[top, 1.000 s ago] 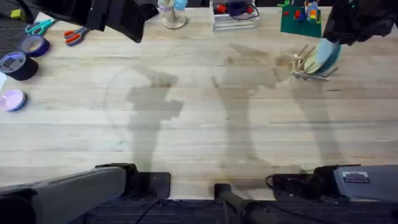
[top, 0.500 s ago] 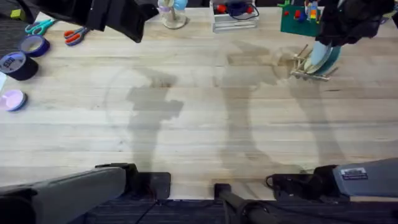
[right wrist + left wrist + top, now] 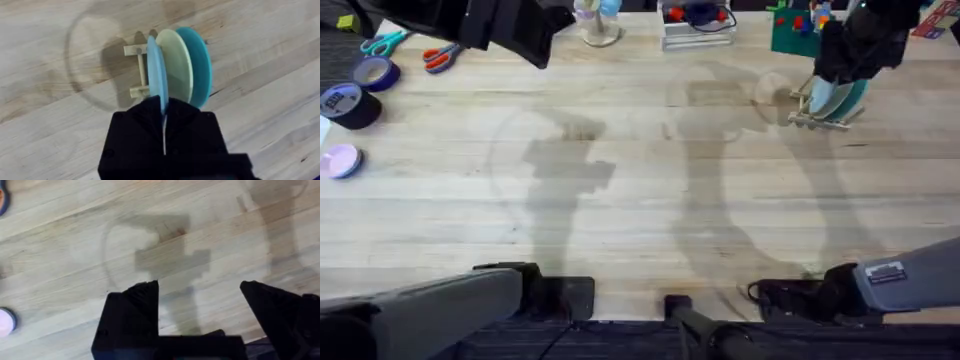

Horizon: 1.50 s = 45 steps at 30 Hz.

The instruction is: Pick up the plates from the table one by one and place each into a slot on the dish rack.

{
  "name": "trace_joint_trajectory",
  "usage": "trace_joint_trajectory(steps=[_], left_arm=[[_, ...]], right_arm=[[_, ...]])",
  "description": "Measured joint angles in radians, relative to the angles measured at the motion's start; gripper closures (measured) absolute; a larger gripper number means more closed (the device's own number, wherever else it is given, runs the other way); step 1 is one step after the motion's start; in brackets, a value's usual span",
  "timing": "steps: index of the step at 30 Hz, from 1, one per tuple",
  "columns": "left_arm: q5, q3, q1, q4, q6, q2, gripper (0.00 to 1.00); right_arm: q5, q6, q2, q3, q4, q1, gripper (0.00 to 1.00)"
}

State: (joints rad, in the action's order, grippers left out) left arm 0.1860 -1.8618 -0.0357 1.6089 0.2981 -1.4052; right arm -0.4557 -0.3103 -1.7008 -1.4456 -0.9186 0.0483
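My right gripper (image 3: 164, 116) is shut on the rim of a pale sky-blue plate (image 3: 156, 70) and holds it upright on edge among the dowels of the dish rack (image 3: 134, 50). A cream plate (image 3: 176, 64) and a teal plate (image 3: 198, 61) stand in the slots beside it. In the overhead view the right gripper (image 3: 842, 62) hangs over the dish rack (image 3: 804, 108) at the table's far right, with the teal plate (image 3: 854, 95) showing behind it. My left gripper (image 3: 200, 307) is open and empty above bare table (image 3: 150, 240).
Dark tape rolls (image 3: 348, 104), scissors (image 3: 384, 43) and a pink disc (image 3: 340, 160) lie at the far left. A white tray (image 3: 698, 32) and a green board with toys (image 3: 802, 36) stand along the back edge. The left arm (image 3: 510, 25) is raised at the far left.
The right gripper has moved left and lower over the rack, bringing the sky-blue plate upright between the dowels. The left arm has stayed still.
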Motion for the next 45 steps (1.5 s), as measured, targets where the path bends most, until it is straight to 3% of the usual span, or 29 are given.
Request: trace_joint_trajectory(steps=[20,24,45], left_arm=[[0.000,0.000,0.000,0.000,0.000,0.000,0.006],[0.000,0.000,0.000,0.000,0.000,0.000,0.006],[0.000,0.000,0.000,0.000,0.000,0.000,0.006]], right_arm=[[0.000,0.000,-0.010,0.000,0.014,0.000,0.970],[0.000,0.000,-0.010,0.000,0.014,0.000,0.881],[0.000,0.001,0.020,0.000,0.002,0.000,0.819]])
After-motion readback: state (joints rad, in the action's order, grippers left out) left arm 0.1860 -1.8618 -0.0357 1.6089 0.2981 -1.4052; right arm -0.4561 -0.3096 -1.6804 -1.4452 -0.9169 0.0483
